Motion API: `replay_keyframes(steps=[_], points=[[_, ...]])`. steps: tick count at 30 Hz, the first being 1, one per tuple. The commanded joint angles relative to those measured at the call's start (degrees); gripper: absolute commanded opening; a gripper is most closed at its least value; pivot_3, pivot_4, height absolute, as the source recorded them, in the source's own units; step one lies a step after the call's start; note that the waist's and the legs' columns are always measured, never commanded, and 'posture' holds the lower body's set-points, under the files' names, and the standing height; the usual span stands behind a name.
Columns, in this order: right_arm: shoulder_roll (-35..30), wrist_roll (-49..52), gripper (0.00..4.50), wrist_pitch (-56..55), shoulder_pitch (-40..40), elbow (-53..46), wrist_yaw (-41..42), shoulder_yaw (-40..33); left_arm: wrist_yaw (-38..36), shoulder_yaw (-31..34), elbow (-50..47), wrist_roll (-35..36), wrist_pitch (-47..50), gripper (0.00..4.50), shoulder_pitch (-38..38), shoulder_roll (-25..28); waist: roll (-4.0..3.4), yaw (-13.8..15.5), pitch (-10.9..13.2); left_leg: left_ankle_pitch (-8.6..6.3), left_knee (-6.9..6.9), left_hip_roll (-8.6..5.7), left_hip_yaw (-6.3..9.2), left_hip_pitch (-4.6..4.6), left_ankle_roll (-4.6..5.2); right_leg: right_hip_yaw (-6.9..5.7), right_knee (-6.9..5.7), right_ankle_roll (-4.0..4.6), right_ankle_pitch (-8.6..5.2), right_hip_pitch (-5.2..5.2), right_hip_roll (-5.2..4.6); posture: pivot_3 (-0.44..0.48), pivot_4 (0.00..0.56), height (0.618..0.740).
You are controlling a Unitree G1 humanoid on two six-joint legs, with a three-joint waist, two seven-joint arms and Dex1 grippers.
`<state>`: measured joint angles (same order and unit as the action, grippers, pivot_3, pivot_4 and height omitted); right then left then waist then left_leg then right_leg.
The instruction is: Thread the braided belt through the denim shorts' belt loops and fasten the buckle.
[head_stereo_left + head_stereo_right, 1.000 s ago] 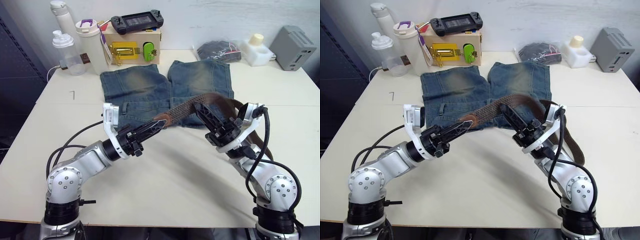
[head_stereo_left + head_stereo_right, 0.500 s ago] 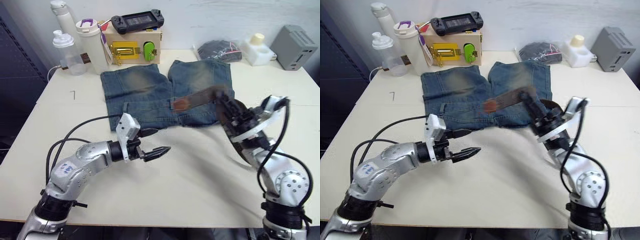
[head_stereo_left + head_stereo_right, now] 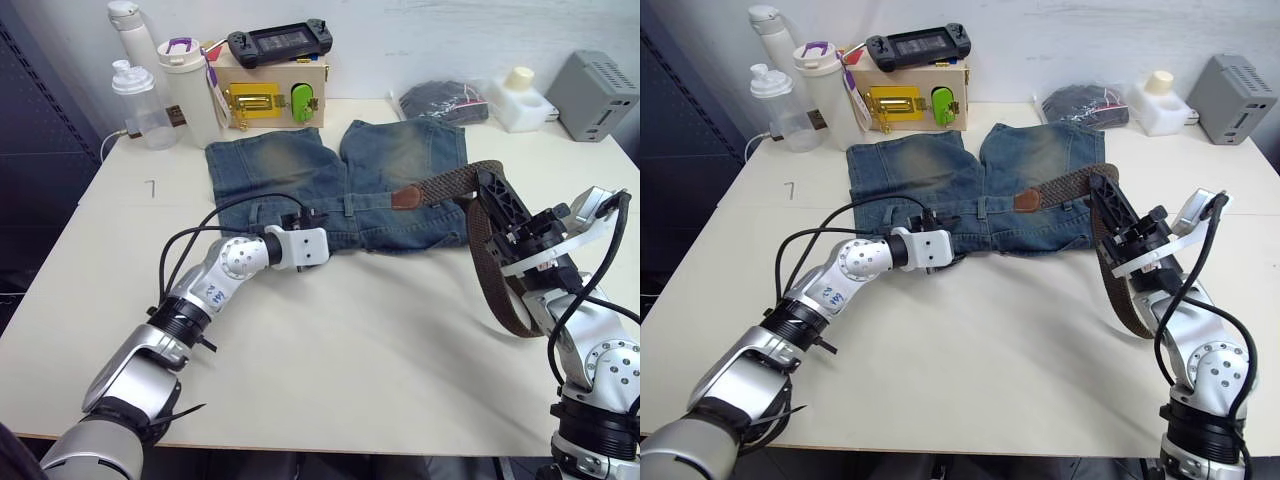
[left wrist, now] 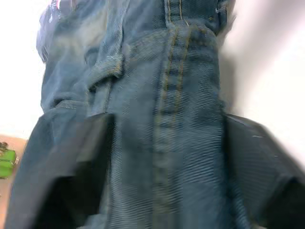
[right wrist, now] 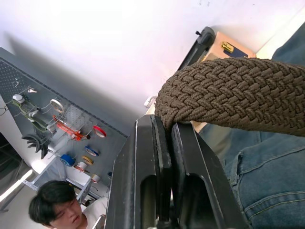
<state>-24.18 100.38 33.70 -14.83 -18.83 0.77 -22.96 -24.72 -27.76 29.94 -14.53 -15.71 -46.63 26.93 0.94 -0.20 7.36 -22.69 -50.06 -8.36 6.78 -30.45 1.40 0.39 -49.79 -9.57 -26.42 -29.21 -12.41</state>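
Note:
The denim shorts [image 3: 300, 170] lie flat on the table, waistband toward me. My left gripper [image 3: 308, 220] is at the waistband, open, its fingers [image 4: 76, 162] on either side of the denim just below one of the belt loops [image 4: 107, 67]. Over the table's right side my right gripper [image 3: 492, 192] is shut on the braided belt [image 3: 440, 187]. The belt's leather tip [image 3: 405, 196] reaches over the shorts. Its other part hangs in a loop [image 3: 495, 300] down past my right arm. The buckle is hidden.
Behind the shorts stand a wooden box with a yellow latch [image 3: 268, 97], a game controller [image 3: 277, 42] on it, and bottles [image 3: 190, 90] to its left. A black pouch [image 3: 445, 100], a white container [image 3: 520, 98] and a grey box [image 3: 600, 95] sit back right. A person [image 5: 57, 205] is nearby.
My left gripper left the belt tip, swung over the bare table and reached forward to the waistband. The right gripper carried the belt right and back, so its tip now hangs over the shorts.

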Motion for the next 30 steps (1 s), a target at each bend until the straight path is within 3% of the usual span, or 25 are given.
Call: replay_keyframes(steps=[1,5,6,9,12,16,20,24,27,29,30], points=[[0.1,1.2,0.00,-1.1,0.0,-2.7,-0.2,-1.7,-0.3,1.0,5.3,-3.3,1.3,1.72,0.4,0.5,0.00,-0.1,0.0,0.00,0.00,0.00,0.00,0.00,0.00,0.00,0.01,-0.01,0.00,0.00,0.00,0.000,0.150,0.645],[0.3,0.9,0.00,-1.4,0.0,-2.3,-0.3,-1.9,-0.3,1.6,6.1,-4.4,1.4,0.06,0.9,0.2,-0.10,-0.1,-0.1,0.00,0.05,0.00,-0.01,0.06,-0.01,0.00,-0.01,-0.02,0.01,0.00,0.00,0.000,0.150,0.645],[0.3,0.9,0.00,-1.4,-0.1,-2.2,-0.2,-1.9,-0.4,2.2,5.6,-4.2,1.8,0.03,1.4,0.1,-0.10,-0.2,-0.1,0.00,0.06,0.00,-0.02,0.06,-0.01,0.00,-0.01,-0.02,0.01,0.00,0.00,0.000,0.150,0.645],[0.2,0.7,0.00,-1.4,-0.6,-1.8,0.0,-1.8,-1.3,4.4,1.3,-2.7,2.8,0.03,3.8,0.9,-0.12,-0.3,-0.1,0.01,0.07,0.00,-0.01,0.07,-0.01,0.00,-0.01,-0.02,0.01,0.00,0.00,0.000,0.150,0.645],[-0.8,0.0,0.00,-1.5,-0.8,-1.6,-0.2,-2.6,-5.3,8.2,-11.9,1.5,4.4,0.03,11.7,3.9,-0.14,-1.5,-0.1,0.00,0.15,0.01,-0.01,0.08,-0.01,0.00,-0.02,-0.02,0.01,-0.03,0.00,0.000,0.150,0.645],[-3.6,-0.1,0.00,-1.2,-0.8,-0.9,-1.1,-4.8,-8.3,14.2,-31.9,3.3,6.4,0.03,29.3,12.0,-0.28,-3.4,-0.2,-0.03,0.92,0.05,0.01,0.33,-0.05,0.01,0.23,-0.03,0.02,-0.13,-0.01,0.000,0.150,0.645],[-7.1,-0.5,0.00,0.5,-0.5,0.8,-0.6,-5.8,-7.4,20.1,-44.4,2.5,5.6,0.03,46.5,16.8,-0.52,-4.7,-0.3,-0.07,1.19,0.11,0.03,0.49,-0.06,-0.03,0.26,-0.02,0.02,-0.17,0.01,0.000,0.150,0.645],[-9.7,-0.8,0.00,3.2,-0.1,3.5,0.7,-5.6,-5.8,23.7,-49.5,-0.6,2.6,0.03,58.1,18.6,-0.84,-3.8,-0.5,-0.10,1.01,0.09,-0.10,0.59,-0.05,-0.02,0.36,-0.02,0.02,-0.05,-0.05,0.000,0.150,0.645],[-11.5,-0.2,0.00,6.0,0.7,4.9,2.2,-5.6,-5.6,25.6,-50.8,-0.3,3.2,0.03,61.8,18.2,-0.93,-2.7,-0.6,-0.12,0.91,0.10,-0.33,0.57,0.00,0.02,0.44,-0.02,0.02,-0.07,-0.11,0.000,0.150,0.645],[-12.5,0.6,0.00,8.1,1.2,5.7,2.7,-5.3,-6.9,26.5,-53.2,3.4,5.1,1.04,62.7,17.2,-0.94,-2.1,-0.5,-0.14,0.85,0.10,-0.35,0.54,0.03,0.04,0.45,-0.02,0.02,-0.07,-0.11,0.000,0.150,0.645],[-12.9,0.9,0.00,9.2,1.3,6.0,2.9,-4.9,-7.5,26.8,-54.5,4.4,6.2,1.31,62.8,17.1,-0.94,-1.8,-0.5,-0.14,0.84,0.10,-0.37,0.53,0.03,0.05,0.46,-0.02,0.02,-0.08,-0.11,0.000,0.150,0.645]])
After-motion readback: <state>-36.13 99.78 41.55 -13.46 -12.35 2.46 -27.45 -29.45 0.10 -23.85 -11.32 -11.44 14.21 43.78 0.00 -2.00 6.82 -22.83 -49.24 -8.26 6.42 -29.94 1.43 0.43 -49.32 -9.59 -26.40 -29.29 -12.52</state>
